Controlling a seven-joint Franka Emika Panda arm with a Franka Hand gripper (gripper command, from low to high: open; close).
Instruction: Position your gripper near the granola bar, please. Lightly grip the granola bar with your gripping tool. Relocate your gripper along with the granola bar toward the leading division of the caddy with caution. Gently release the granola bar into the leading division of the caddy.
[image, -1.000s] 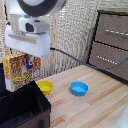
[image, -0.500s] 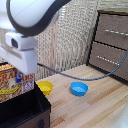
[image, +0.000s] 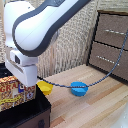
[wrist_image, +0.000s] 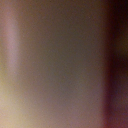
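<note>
Pale wooden tabletop (image: 100, 107) is carrying a small yellow bowl (image: 45, 88), a blue bowl (image: 79, 88) and the big black fabric caddy (image: 27, 115). I am seeing the flat orange, red and yellow granola bar box (image: 15, 91) sitting upright in the caddy, just beside my white arm's block (image: 27, 70). The wrist view is blurring out, but my gripper is closed on the granola bar box.

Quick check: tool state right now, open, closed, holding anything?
Tool: closed, holding the granola bar box. One finger shows below the white arm, against the granola bar at the caddy; the wrist view is a blur.
</note>
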